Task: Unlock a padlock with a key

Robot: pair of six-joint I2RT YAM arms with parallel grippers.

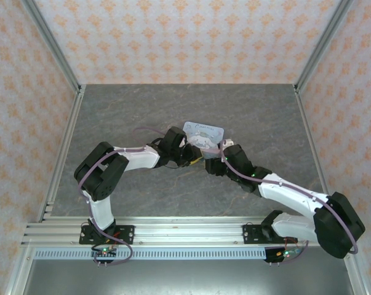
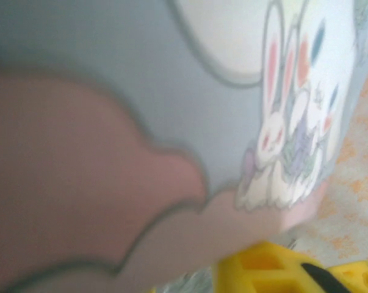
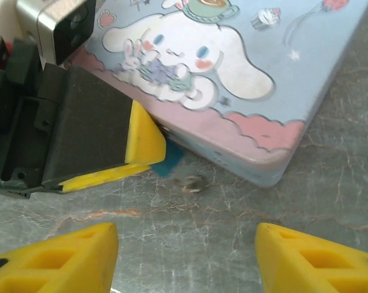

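Observation:
A sliver of the teal padlock (image 3: 171,160) shows at my left gripper's fingertips, above the table in front of the cartoon tin (image 3: 245,73). A yellow finger (image 3: 144,137) of my left gripper (image 1: 193,158) covers part of it. Whether that gripper grips the padlock is hidden. A small blurred metal piece, apparently the key (image 3: 190,182), sits just right of the padlock on the stone surface. My right gripper (image 3: 187,235) hovers a little short of it, open and with nothing between its fingers. In the left wrist view the tin (image 2: 171,122) is very close and blurred above a yellow finger (image 2: 263,268).
The tin (image 1: 204,133) lies flat at mid-table, just beyond both grippers. My right gripper (image 1: 208,165) nearly meets the left one. Patterned walls with metal posts (image 1: 53,55) close the grey stone table (image 1: 173,104) on three sides.

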